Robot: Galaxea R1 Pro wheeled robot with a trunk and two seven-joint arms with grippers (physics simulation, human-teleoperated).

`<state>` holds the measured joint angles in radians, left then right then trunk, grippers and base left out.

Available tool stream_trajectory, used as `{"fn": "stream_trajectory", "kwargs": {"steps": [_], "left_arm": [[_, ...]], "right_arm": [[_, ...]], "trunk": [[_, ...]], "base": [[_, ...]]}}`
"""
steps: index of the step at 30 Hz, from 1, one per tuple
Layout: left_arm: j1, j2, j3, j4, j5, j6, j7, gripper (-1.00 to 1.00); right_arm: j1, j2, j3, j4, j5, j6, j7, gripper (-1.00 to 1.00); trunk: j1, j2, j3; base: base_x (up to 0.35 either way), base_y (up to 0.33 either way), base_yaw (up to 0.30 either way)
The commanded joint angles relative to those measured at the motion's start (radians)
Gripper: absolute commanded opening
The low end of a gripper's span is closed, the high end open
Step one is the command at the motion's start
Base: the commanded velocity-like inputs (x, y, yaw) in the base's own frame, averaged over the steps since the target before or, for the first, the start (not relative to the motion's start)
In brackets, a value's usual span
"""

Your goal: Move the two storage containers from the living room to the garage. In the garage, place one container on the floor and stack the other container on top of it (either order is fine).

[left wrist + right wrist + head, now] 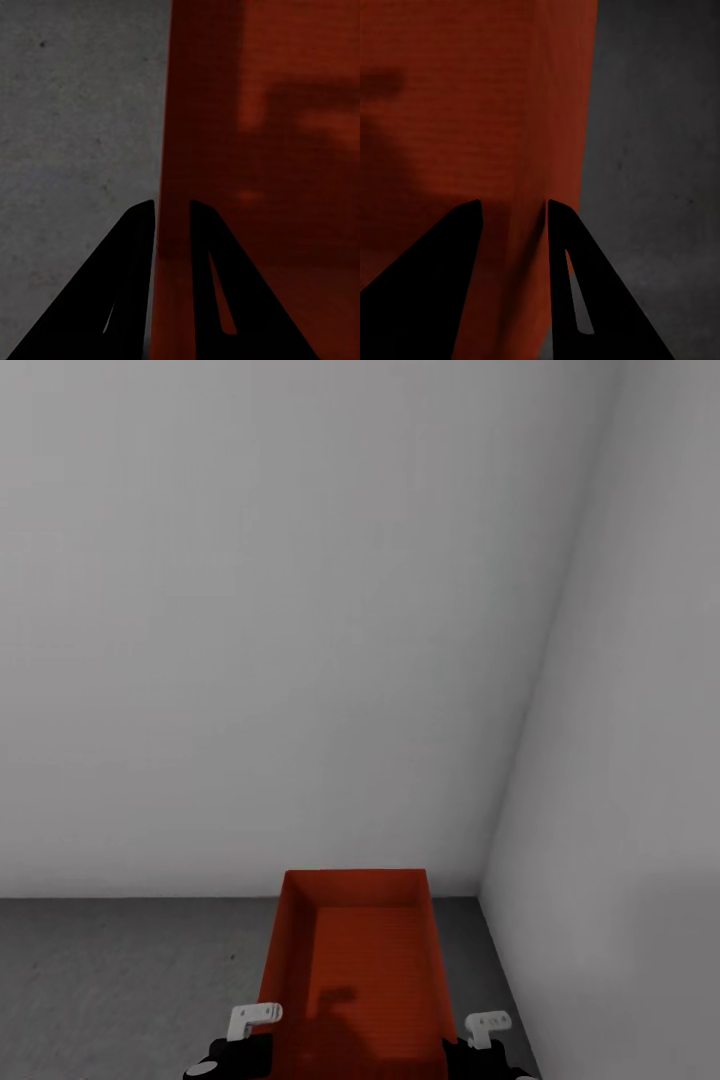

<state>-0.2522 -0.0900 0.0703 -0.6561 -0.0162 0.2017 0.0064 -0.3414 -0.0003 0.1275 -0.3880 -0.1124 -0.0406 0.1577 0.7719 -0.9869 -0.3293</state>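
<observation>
One orange-red storage container, lidless and with nothing in it, is at the bottom centre of the head view, over the dark grey garage floor. My left gripper is at its left long wall and my right gripper at its right long wall. In the left wrist view the black fingers straddle the container wall, with the left gripper shut on it. In the right wrist view the right gripper is likewise shut on the container wall. Whether the container rests on the floor I cannot tell.
A plain white wall stands straight ahead and meets a second white wall in a corner at the right, close behind the container. Speckled grey floor stretches to the left; a narrow strip lies on the right.
</observation>
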Motion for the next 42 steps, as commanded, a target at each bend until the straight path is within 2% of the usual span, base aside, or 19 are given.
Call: {"fn": "stream_trajectory", "kwargs": {"steps": [1, 22, 36, 42], "left_arm": [[-0.001, -0.002, 0.014, -0.073, -0.018, -0.055, 0.006, -1.00], [-0.001, -0.002, 0.014, -0.073, -0.018, -0.054, 0.006, -1.00], [-0.001, -0.002, 0.014, -0.073, -0.018, -0.056, 0.006, -1.00], [-0.001, 0.001, 0.014, -0.073, -0.018, -0.055, 0.006, -1.00]], "right_arm": [[0.001, 0.000, 0.015, 0.003, -0.012, -0.004, 0.021, -1.00], [0.001, 0.000, 0.015, 0.003, -0.012, -0.004, 0.020, -1.00], [0.001, 0.000, 0.015, 0.003, -0.012, -0.004, 0.020, -1.00], [0.001, 0.000, 0.015, 0.003, -0.012, -0.004, 0.020, -1.00]], "trunk": [[0.004, -0.008, -0.006], [0.084, -0.155, -0.105], [0.084, -0.155, -0.111], [0.084, -0.155, -0.111]], "base": [[0.000, 0.000, 0.000], [0.000, 0.000, 0.000], [0.002, 0.000, 0.000], [0.184, 0.000, 0.000]]}}
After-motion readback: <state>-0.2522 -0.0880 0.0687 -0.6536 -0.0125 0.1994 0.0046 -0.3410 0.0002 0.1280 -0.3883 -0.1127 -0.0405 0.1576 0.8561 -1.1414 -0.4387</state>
